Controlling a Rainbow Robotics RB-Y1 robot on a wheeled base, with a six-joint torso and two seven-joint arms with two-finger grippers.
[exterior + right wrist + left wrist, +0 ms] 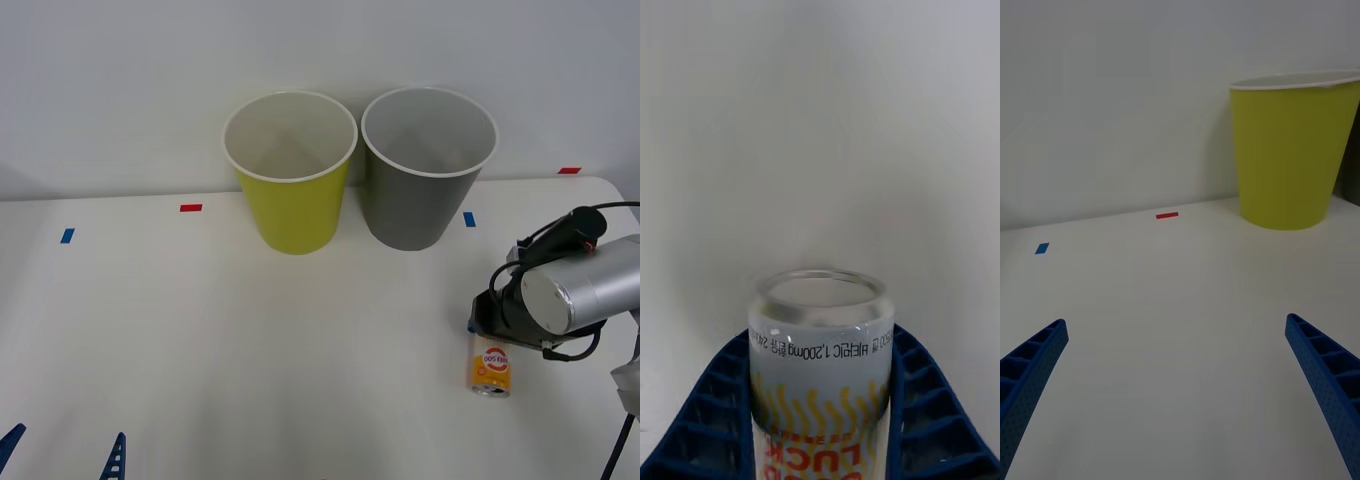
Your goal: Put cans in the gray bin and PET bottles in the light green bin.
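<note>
A slim can (491, 368) with a white upper part, an orange lower part and a round red logo sits low over the table at the right. My right gripper (483, 328) is shut on it. In the right wrist view both blue fingers (715, 397) press the sides of the can (820, 352), whose silver end points away. The light green bin (292, 205) and the gray bin (410, 205) stand upright side by side at the back. Near the front left corner my left gripper (65, 452) hangs open with nothing in it. PET bottles are out of view.
Small blue and red tape marks (190, 208) dot the white table. A white wall rises right behind the bins. In the left wrist view the light green bin (1289, 150) stands ahead of the open left gripper (1176, 322).
</note>
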